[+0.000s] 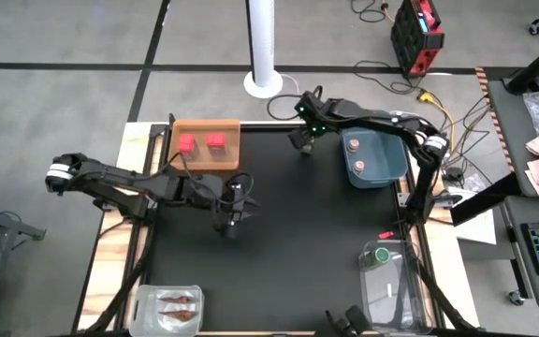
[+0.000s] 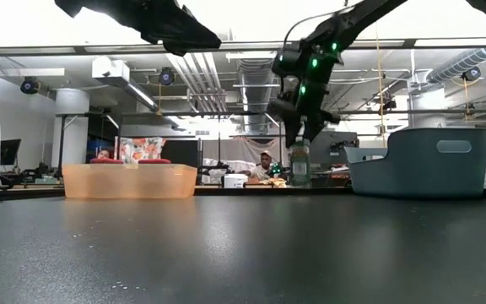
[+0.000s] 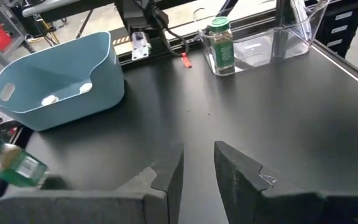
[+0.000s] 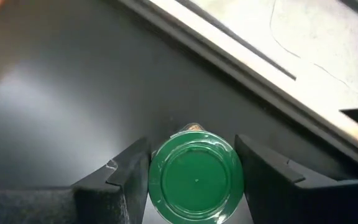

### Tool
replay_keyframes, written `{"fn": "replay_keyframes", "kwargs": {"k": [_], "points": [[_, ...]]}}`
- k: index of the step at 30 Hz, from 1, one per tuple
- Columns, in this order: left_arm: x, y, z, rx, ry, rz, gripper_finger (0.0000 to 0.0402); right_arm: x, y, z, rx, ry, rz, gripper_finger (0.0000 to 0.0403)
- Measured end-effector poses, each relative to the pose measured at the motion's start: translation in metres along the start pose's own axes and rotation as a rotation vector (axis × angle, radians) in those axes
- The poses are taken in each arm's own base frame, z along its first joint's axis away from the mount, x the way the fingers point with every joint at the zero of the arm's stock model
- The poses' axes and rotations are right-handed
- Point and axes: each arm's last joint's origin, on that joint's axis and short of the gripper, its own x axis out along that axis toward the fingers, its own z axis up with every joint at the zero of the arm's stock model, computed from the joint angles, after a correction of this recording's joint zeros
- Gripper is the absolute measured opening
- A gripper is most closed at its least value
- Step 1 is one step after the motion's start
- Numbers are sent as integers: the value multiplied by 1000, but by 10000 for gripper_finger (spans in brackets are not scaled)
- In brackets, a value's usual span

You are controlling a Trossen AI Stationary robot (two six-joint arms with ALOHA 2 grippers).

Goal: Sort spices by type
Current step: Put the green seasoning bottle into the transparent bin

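My right fingers [image 4: 194, 171] are clamped on a green-capped jar [image 4: 196, 181], one finger each side of the cap, jar upright on the table [image 1: 279, 215] at its far edge, just beside the blue tub [image 1: 374, 157]. My left fingers [image 3: 197, 168] hover mid-table, nearly together, holding nothing. Second green-capped jar [image 1: 381, 255] stands in the clear container [image 1: 396, 290].

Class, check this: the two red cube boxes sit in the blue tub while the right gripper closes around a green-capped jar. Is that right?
One detail is wrong. The high view shows the red cube boxes in the orange tray, not the blue tub. The right gripper does flank the green-capped jar.
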Motion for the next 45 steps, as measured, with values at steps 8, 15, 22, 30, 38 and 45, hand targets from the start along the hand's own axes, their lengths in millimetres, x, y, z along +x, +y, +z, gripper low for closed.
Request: {"fn": "replay_keyframes", "kwargs": {"k": [8,15,22,30,38,45], "points": [[0,0,0,1,0,-1,75,-61,13,1,-54,-104,76,195],[-2,0,1,18,-6,5,75,-120,38,-31,-180,-32,284,195],[-11,2,7,62,-43,15,75,-195,79,-97,-339,28,467,195],[-13,2,8,85,-48,17,75,-261,104,-183,-400,147,580,195],[-13,2,8,83,-47,16,75,-282,120,-257,-357,282,482,195],[-13,2,8,79,-47,16,75,-294,134,-316,-302,359,429,195]]}}
